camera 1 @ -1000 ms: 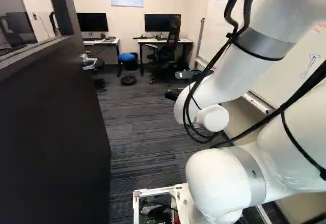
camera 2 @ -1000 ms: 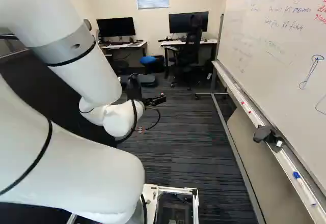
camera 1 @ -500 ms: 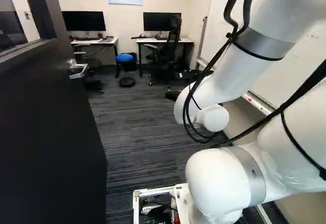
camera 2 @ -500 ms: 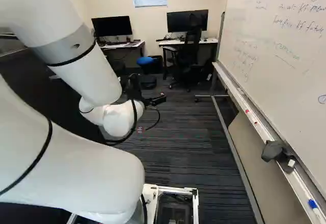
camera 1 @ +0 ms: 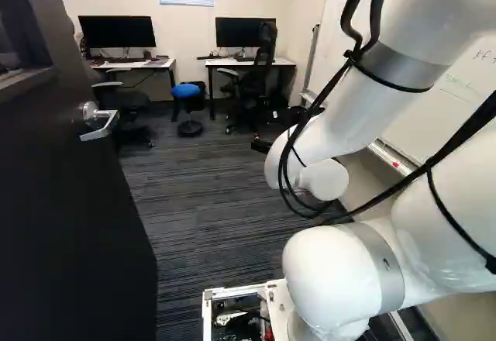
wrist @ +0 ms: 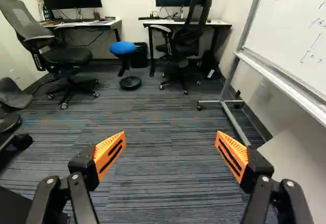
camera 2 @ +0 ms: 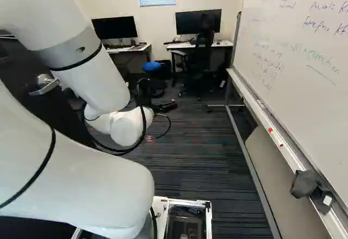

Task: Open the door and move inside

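Note:
The dark door (camera 1: 70,209) stands swung open along the left of the left base view, its silver lever handle (camera 1: 98,121) facing the room. In the right base view the arm partly covers the door, and the handle (camera 2: 44,84) shows beside it. My gripper (camera 2: 165,107) reaches forward over the floor, well to the right of the door. In the wrist view the gripper (wrist: 170,143) is open, its orange pads wide apart with only carpet beyond and nothing between them.
A whiteboard (camera 2: 293,54) on a wheeled frame runs along the right, a dark cloth (camera 2: 311,189) on its tray. Ahead stand two desks with monitors, a black office chair (wrist: 186,40), a blue stool (wrist: 123,48) and another chair (wrist: 56,56).
The base has moved forward into the room: door, handle and whiteboard have slid nearer and outward in the base views. The arm has kept its pose against its lowest joint.

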Robot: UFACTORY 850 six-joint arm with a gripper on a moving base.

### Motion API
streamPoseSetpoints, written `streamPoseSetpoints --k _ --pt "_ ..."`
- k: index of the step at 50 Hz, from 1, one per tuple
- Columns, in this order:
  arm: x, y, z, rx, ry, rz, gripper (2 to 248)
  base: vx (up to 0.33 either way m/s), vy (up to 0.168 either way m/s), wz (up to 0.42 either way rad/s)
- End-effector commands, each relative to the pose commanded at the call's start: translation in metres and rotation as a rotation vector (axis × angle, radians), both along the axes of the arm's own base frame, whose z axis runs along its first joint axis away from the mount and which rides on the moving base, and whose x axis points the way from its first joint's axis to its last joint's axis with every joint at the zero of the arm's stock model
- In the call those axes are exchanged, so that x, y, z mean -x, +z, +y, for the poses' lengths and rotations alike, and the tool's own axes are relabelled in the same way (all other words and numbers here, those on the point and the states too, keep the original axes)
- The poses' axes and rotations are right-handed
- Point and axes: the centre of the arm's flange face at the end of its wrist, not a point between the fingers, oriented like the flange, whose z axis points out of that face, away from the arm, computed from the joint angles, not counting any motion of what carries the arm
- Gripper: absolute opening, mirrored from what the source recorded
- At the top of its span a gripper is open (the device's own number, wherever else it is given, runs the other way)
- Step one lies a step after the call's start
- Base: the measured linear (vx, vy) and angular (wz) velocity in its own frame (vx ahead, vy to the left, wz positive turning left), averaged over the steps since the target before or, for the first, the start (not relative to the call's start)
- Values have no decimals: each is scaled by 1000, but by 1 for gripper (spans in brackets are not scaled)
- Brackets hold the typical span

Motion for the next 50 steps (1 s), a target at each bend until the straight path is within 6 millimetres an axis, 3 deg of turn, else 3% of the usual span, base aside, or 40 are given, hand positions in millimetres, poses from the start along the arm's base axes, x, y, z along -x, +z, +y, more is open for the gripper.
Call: streamPoseSetpoints --k 50 --pt "0 0 0 0 0 0 247 213 0 -20"
